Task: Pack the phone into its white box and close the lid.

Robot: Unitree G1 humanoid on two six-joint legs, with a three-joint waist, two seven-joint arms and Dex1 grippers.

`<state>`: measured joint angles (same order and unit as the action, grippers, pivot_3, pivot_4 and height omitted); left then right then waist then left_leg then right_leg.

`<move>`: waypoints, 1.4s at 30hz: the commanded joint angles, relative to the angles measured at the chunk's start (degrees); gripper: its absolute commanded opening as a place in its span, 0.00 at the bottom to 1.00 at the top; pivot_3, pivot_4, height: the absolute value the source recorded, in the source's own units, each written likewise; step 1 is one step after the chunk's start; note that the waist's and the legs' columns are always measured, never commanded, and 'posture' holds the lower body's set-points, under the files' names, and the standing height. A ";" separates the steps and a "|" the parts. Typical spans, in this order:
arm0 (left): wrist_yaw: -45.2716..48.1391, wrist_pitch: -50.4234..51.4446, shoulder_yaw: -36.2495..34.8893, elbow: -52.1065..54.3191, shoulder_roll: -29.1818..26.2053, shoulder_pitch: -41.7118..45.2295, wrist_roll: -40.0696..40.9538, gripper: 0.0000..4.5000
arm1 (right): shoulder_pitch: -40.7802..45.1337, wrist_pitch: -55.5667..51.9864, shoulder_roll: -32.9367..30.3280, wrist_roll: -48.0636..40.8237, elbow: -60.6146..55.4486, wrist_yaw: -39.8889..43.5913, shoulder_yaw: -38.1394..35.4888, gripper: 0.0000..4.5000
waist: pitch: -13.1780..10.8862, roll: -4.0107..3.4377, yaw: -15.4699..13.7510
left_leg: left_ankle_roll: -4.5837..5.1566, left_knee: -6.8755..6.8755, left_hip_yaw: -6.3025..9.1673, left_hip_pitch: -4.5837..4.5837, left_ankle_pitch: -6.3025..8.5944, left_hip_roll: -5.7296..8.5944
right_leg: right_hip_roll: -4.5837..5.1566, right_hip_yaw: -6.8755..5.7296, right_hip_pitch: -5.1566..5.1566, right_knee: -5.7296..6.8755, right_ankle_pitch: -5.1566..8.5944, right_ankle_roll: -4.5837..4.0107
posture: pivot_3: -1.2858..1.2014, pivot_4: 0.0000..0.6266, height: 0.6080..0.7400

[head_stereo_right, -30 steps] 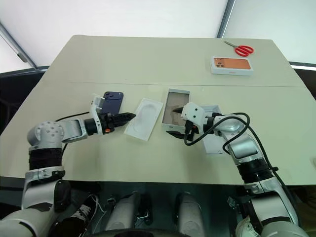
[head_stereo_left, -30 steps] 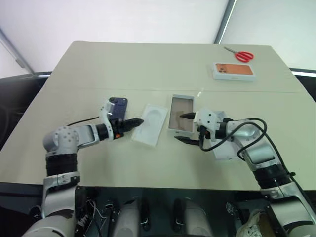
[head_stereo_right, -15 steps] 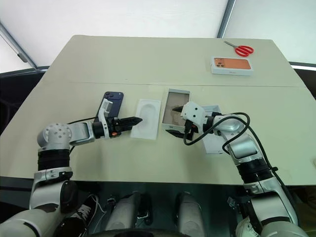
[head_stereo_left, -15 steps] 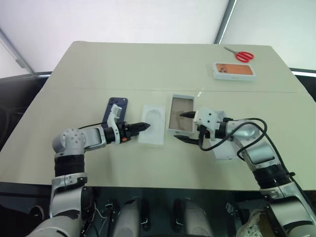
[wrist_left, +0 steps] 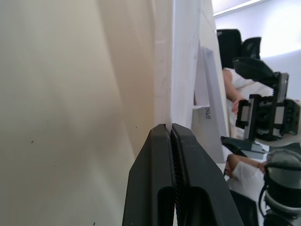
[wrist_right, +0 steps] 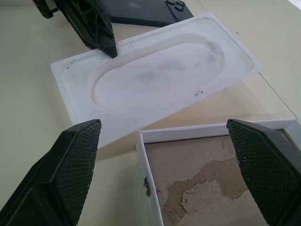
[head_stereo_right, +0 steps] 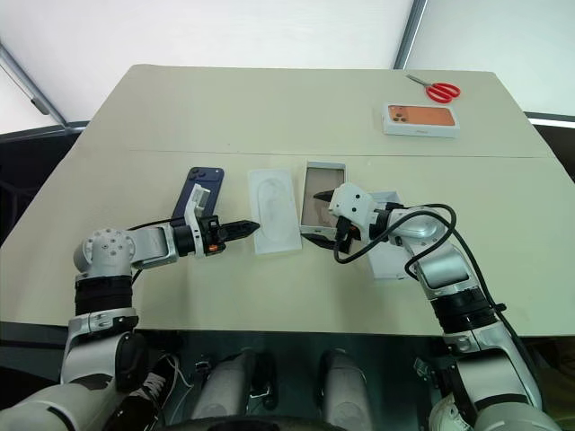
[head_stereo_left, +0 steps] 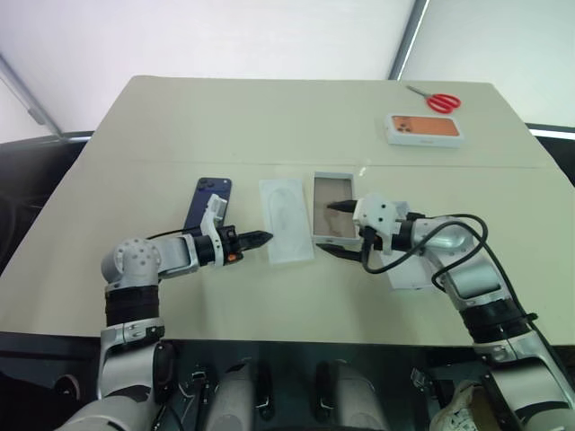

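Observation:
The dark navy phone [head_stereo_left: 207, 205] lies flat on the table, left of a thin white insert [head_stereo_left: 287, 223]. Right of the insert stands the white box [head_stereo_left: 332, 193], open, its brownish bottom bare. My left gripper [head_stereo_left: 267, 238] is shut on the insert's near left rim, and its wrist view shows the rim [wrist_left: 183, 70] rising from between the closed tips [wrist_left: 170, 128]. My right gripper [head_stereo_left: 335, 232] is open over the box's near end [wrist_right: 202, 188], holding nothing. The lid [head_stereo_left: 411, 269] lies under my right forearm, partly hidden.
A white box with an orange phone picture [head_stereo_left: 426, 128] and red scissors [head_stereo_left: 440, 101] lie at the far right of the table. A seam runs across the tabletop just behind the box.
My left gripper closed on the insert's rim. The insert swung from slanted to straight beside the box. My right arm stayed still.

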<state>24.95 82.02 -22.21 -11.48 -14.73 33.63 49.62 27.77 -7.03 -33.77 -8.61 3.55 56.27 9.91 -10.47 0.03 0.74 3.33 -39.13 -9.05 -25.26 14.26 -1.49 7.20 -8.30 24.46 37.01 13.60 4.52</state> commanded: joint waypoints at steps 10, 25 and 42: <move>-2.53 -1.36 -9.58 -1.06 -2.29 3.03 3.36 0.00 | 3.79 -5.11 -1.38 2.23 5.73 3.99 2.38 1.00 | -0.01 0.02 -0.08 | 0.00 0.00 0.00 -0.03 0.00 0.01 | 0.01 -0.01 0.03 -0.01 0.00 0.00 | 0.52 0.24 0.98; -9.58 -0.77 -15.52 -1.37 -0.80 8.75 6.22 0.00 | 6.44 -3.98 1.59 1.45 8.28 9.01 2.89 0.00 | -0.02 0.03 0.03 | 0.00 0.00 0.00 -0.04 0.00 0.01 | -0.06 -0.01 0.03 0.00 0.00 0.01 | 0.52 0.24 0.98; -9.50 0.83 -12.27 -1.82 -1.51 9.24 8.29 0.00 | 5.51 -9.84 8.37 0.28 0.38 5.02 4.43 0.22 | -0.02 0.05 0.11 | -0.04 0.00 0.01 -0.05 -0.02 0.01 | -0.09 0.00 0.03 0.00 0.00 0.00 | 0.52 0.24 0.98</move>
<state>14.20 83.29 -35.42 -15.22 -15.66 42.31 56.94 31.56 -15.70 -26.13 -6.52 6.18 62.19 16.26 -10.49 0.08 0.85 3.29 -39.13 -9.04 -25.30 14.24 -1.49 7.10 -8.30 24.49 37.02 13.60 4.52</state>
